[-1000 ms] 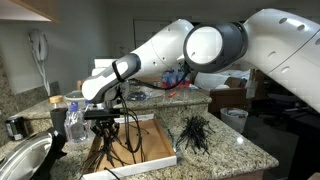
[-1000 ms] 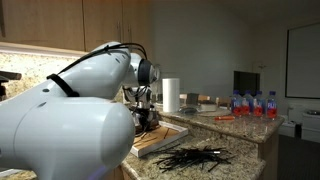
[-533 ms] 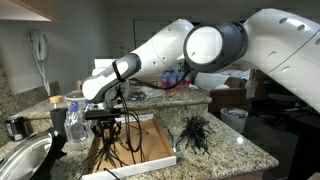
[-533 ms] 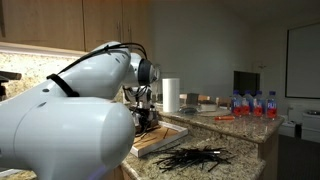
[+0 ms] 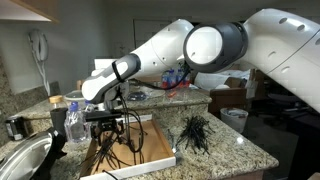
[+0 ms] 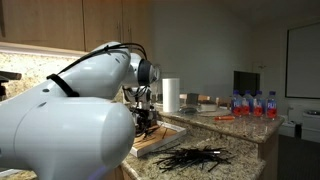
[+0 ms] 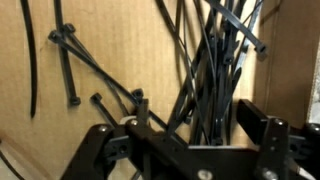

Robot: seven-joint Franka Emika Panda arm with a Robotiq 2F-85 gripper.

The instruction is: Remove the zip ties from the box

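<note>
The box point(image 5: 152, 146) lies on the granite counter, its brown cardboard bottom point(image 7: 100, 45) filling the wrist view. My gripper point(image 5: 112, 126) hangs low over the box's left part and also shows in an exterior view behind the arm point(image 6: 146, 113). Its jaws point(image 7: 182, 138) stand wide apart, open, with a loose bunch of black zip ties point(image 7: 205, 80) leaning up between them. Whether a finger touches the ties I cannot tell. More zip ties point(image 7: 75, 65) lie flat on the cardboard. A spiky pile of zip ties point(image 5: 195, 132) point(image 6: 195, 157) rests on the counter beside the box.
A water bottle point(image 5: 73, 118) and a steel pot lid point(image 5: 22, 160) sit beside the box. A paper towel roll point(image 6: 171, 95) stands behind it. Several water bottles point(image 6: 255, 103) line the far counter. The counter edge point(image 5: 230, 165) runs close to the zip tie pile.
The jaws have spread from shut to wide open around the bunch of zip ties. The arm has stayed where it was.
</note>
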